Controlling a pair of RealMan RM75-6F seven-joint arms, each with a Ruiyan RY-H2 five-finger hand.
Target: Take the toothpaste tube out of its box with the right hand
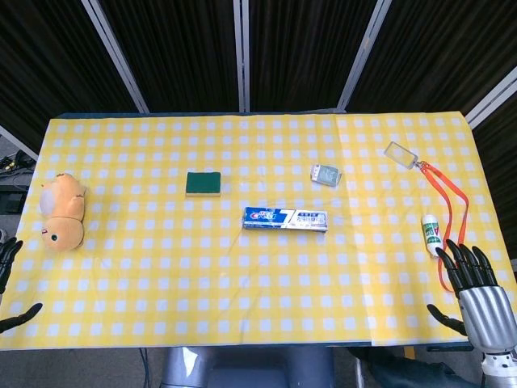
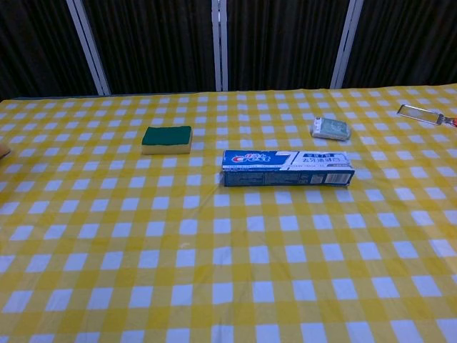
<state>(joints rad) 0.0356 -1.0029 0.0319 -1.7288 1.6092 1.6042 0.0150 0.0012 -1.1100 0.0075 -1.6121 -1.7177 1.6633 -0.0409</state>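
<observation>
Not yet begun: toothpaste box (image 1: 285,218) lying closed and untouched mid-counter (image 1: 161,275), tube unseen inside, right hand (image 1: 477,291) open and empty at the near right edge, well apart from it.

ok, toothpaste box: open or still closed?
Closed, as far as shows. The toothpaste box lies flat on the tablecloth, no flap sticking out, no tube showing. The right hand is open, well clear of it.
</observation>
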